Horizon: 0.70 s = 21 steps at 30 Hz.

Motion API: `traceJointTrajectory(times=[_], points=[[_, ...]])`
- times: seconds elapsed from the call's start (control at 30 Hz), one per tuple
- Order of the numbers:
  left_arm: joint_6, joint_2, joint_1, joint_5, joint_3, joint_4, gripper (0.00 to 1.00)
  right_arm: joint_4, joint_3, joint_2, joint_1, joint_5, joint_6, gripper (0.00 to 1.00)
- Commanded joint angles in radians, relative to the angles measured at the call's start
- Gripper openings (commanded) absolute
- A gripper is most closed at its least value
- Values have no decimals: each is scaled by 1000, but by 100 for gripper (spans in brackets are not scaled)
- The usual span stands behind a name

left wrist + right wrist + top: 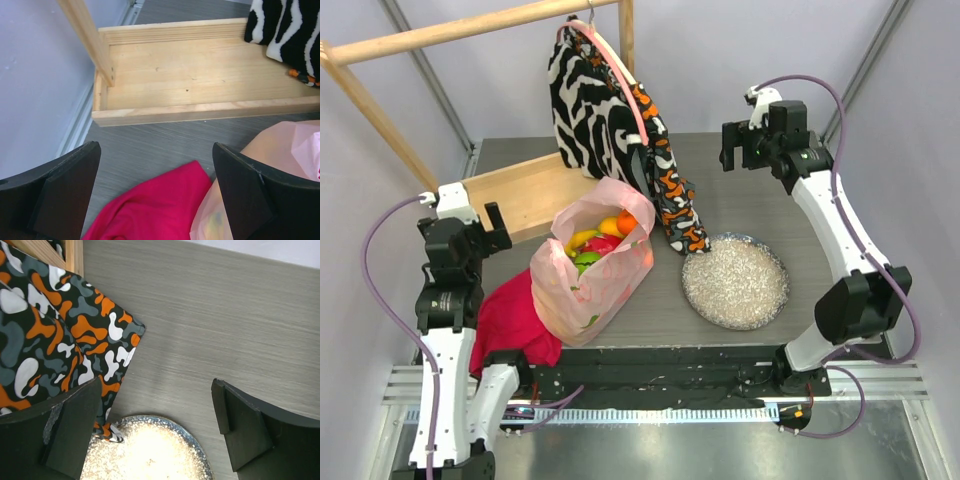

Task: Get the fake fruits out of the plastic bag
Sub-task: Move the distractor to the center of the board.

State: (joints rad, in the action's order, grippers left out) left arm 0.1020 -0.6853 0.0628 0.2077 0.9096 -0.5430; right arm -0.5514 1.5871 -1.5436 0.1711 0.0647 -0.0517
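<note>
The pink plastic bag [595, 270] stands open on the table's near left, with the fake fruits [599, 240] inside: yellow, orange, red and green pieces show at its mouth. Its edge also shows in the left wrist view [285, 145]. My left gripper [470, 228] is open and empty, held left of the bag above the table; in the left wrist view [155, 195] it hangs over the magenta-red cloth. My right gripper [760, 135] is open and empty, raised at the far right; in the right wrist view [157, 435] it sits above the plate's far rim.
A silvery round plate [735, 282] lies right of the bag. A magenta-red cloth [515, 320] lies at the near left. A wooden rack with a tray base [525, 190] holds a zebra-patterned fabric bag [595, 105] and an orange-patterned cloth [672, 200].
</note>
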Motion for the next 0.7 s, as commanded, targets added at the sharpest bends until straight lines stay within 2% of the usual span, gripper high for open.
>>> traceJointTrajectory(times=[0.0,0.07,0.13,0.17,0.23,0.5,0.67], points=[[-10,-17,14,73,74,-74,100,71,76,-56,4,33,-3,100],[-27,-39,17,81,100,-77,100,122,77,-70,4,148,-69,100],[-35,-52,22,91,129,-77,100,204,68,-87,4,313,-95,100],[-32,-62,32,91,140,-74,100,244,63,-95,8,345,-82,100],[-30,-66,42,72,156,-74,100,343,82,-143,30,357,-54,99],[4,-102,107,107,192,-138,100,409,387,-378,149,359,26,98],[42,-122,166,116,199,-152,100,470,508,-498,188,366,104,98]])
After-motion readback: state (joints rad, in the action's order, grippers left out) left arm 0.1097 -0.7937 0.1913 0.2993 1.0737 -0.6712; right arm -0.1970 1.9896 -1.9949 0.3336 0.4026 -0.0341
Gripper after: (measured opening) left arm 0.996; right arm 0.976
